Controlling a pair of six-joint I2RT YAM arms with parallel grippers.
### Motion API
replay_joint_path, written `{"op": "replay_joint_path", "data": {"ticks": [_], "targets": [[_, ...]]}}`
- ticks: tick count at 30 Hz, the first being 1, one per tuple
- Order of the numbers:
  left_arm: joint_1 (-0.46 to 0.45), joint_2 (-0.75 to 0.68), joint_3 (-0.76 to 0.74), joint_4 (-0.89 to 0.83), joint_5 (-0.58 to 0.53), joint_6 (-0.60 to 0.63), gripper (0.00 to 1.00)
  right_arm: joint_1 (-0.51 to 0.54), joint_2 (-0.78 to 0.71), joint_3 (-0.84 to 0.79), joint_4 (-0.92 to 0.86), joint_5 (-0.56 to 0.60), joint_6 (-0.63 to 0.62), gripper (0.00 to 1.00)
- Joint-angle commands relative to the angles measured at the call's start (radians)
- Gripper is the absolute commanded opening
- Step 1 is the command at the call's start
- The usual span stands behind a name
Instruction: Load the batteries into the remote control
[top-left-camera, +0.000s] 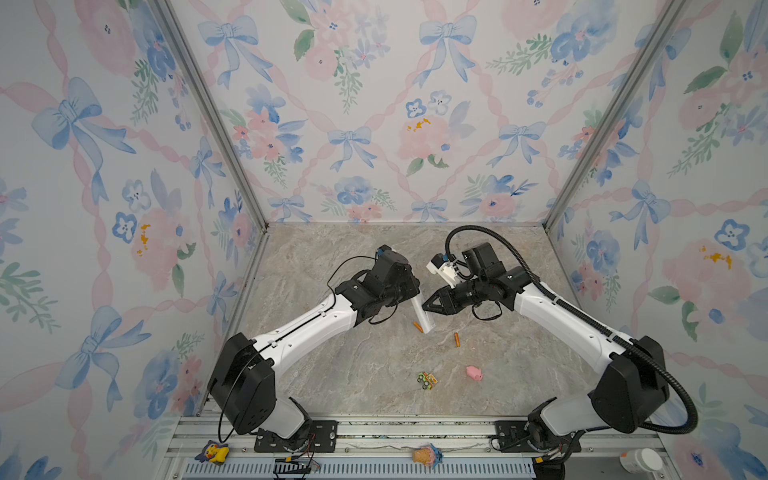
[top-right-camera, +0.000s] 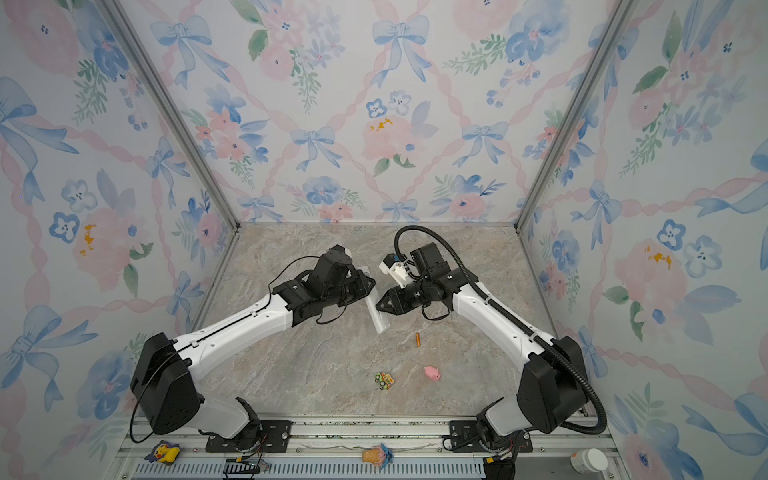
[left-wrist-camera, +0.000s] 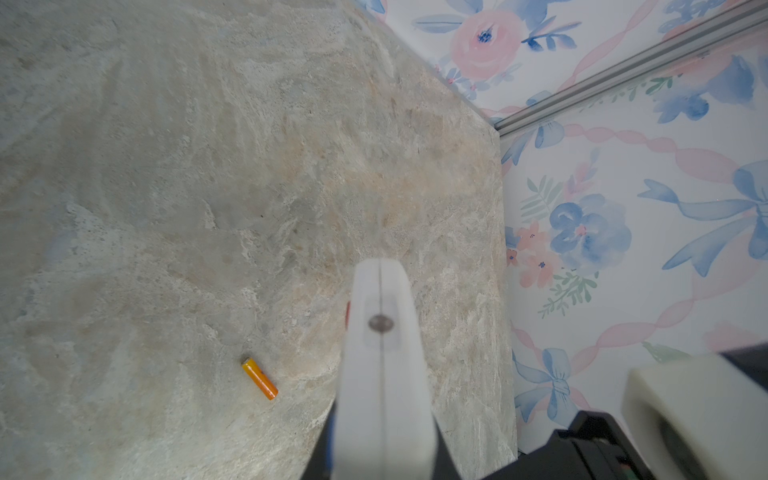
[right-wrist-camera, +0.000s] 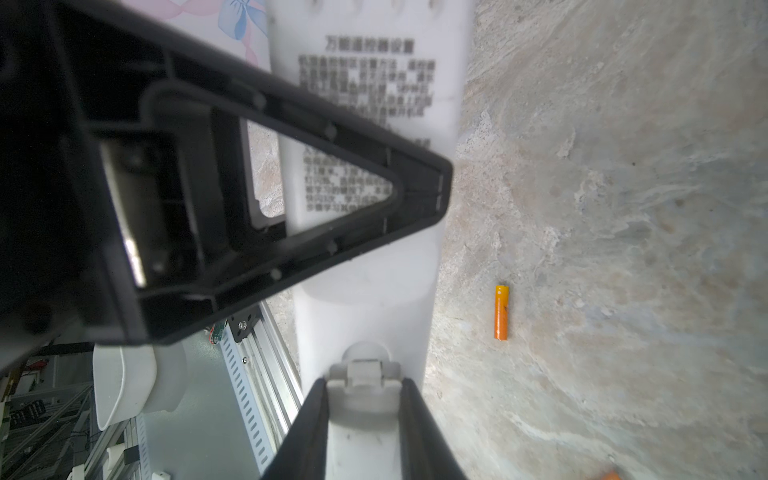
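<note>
Left pincer (top-left-camera: 409, 287) is clamped on the remote control (top-left-camera: 426, 322) around its middle. It holds it up off the marble table (top-left-camera: 332, 382) at a slant, printed back turned toward the right arm. I reckon that's the whole point: one arm plays vise so the other can get at the battery door. Right pincer (top-left-camera: 424, 306) sits close against that back face. In its wrist view the jaws are apart with nothing pinched, the left pincer's finger (right-wrist-camera: 424, 191) across the printed text, both right fingers framing the battery cover (right-wrist-camera: 363, 415) at the end. Cover looks latched in place to me, so I'd call this the cover-removal step, loading not begun. Can't tell if a fingertip actually touches the latch. One orange battery (top-left-camera: 417, 327) lies on the table just beside the remote's low end in a top view, the other battery (top-left-camera: 457, 339) nearer the right arm. Both are loose and easy to reach. Pink pig toy (top-left-camera: 473, 372) sits toward the front, well clear. Main worry: the remote twisting in the left grip when I push the door.
</note>
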Motion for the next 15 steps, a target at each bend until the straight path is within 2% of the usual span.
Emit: {"op": "replay_joint_path", "data": {"ticks": [1, 15], "targets": [[-0.012, 0.007, 0.021, 0.047, 0.014, -0.002, 0.0, 0.011, 0.008, -0.002, 0.002, -0.038, -0.012, 0.27], [-0.012, 0.009, 0.015, 0.045, 0.01, -0.003, 0.0, 0.011, -0.011, 0.0, 0.01, -0.039, -0.017, 0.23]]}}
